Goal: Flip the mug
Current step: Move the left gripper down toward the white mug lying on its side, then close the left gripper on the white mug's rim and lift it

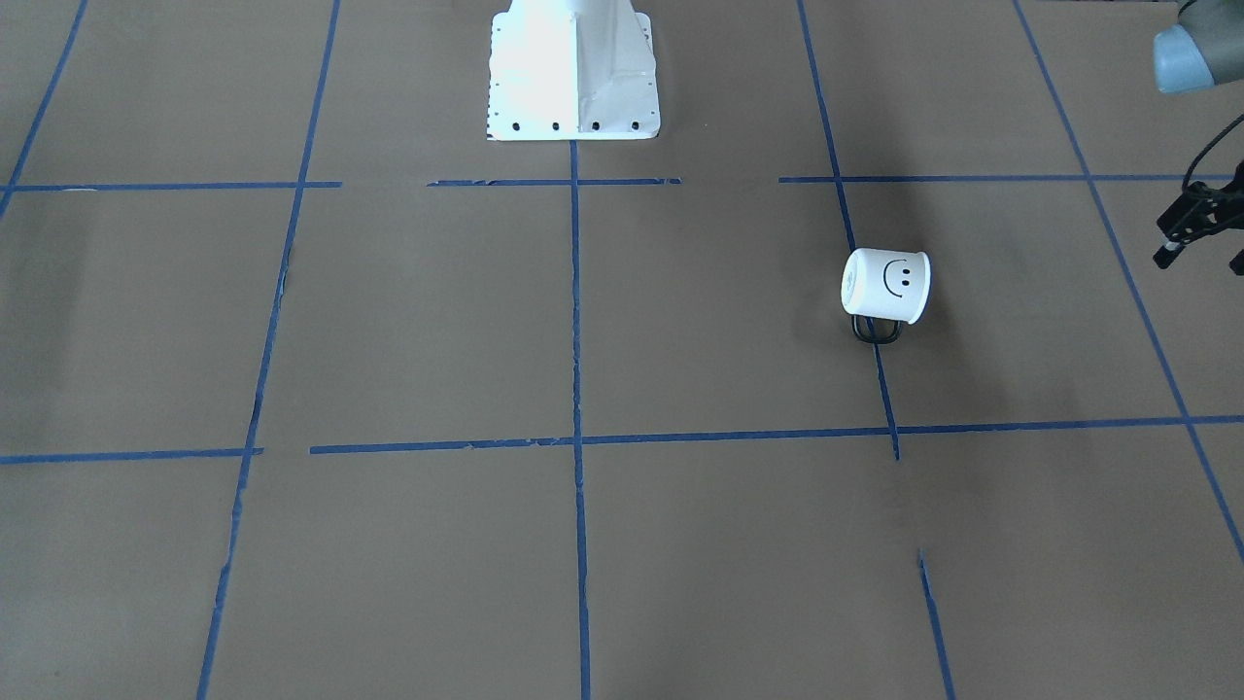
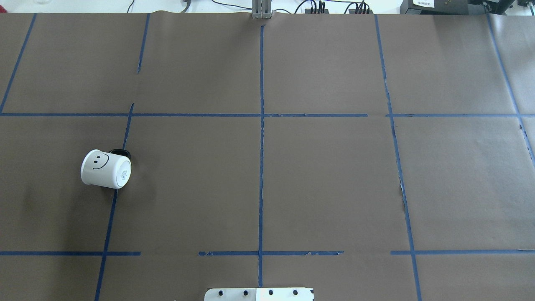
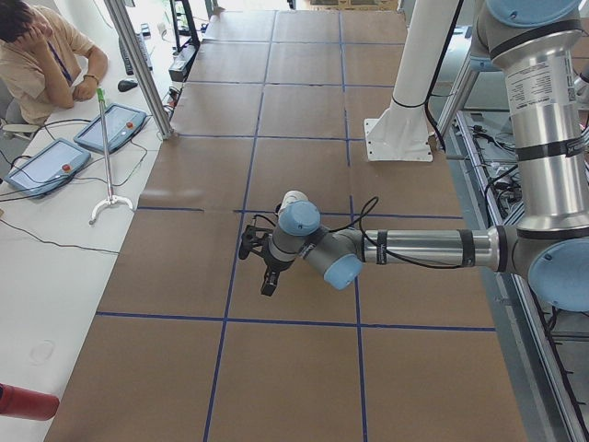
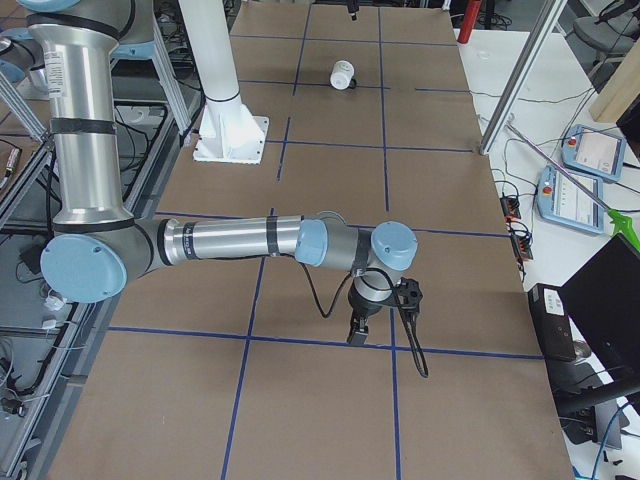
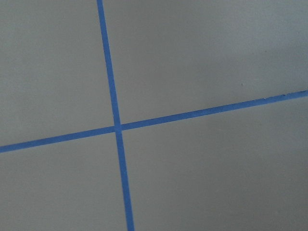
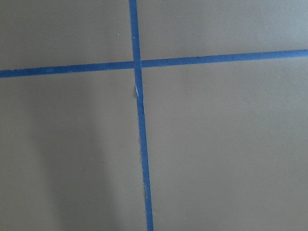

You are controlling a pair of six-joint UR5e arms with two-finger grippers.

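The mug lies on its side on the brown-papered table, in the half on the robot's left. Its smiley face is turned up toward the ceiling. One flat, round white end with a small printed mark faces the middle of the table. The dark loop handle sticks out on the side away from the robot, low against the paper. That marked end sits right over one of the blue tape lines that divide the table into squares.

The left gripper hangs above the table with its fingers pointing down, off toward the table's left end. It is clear of the mug and touches nothing. Only its edge shows from across the table, and from the side I can tell that the fingers are spread wide. Its wrist camera sees only bare paper and a crossing of tape.

The right gripper is well apart from the mug, at the opposite end of the table. It also points down, high over the table, at the end of a long outstretched arm. It shows only from that end of the room, and it is wide open too — nothing is visible between its fingers.

The white pedestal stands at the robot's edge of the table, midway along. An operator sits at the side bench across the table from the robot, toward the right end, head propped on a hand.
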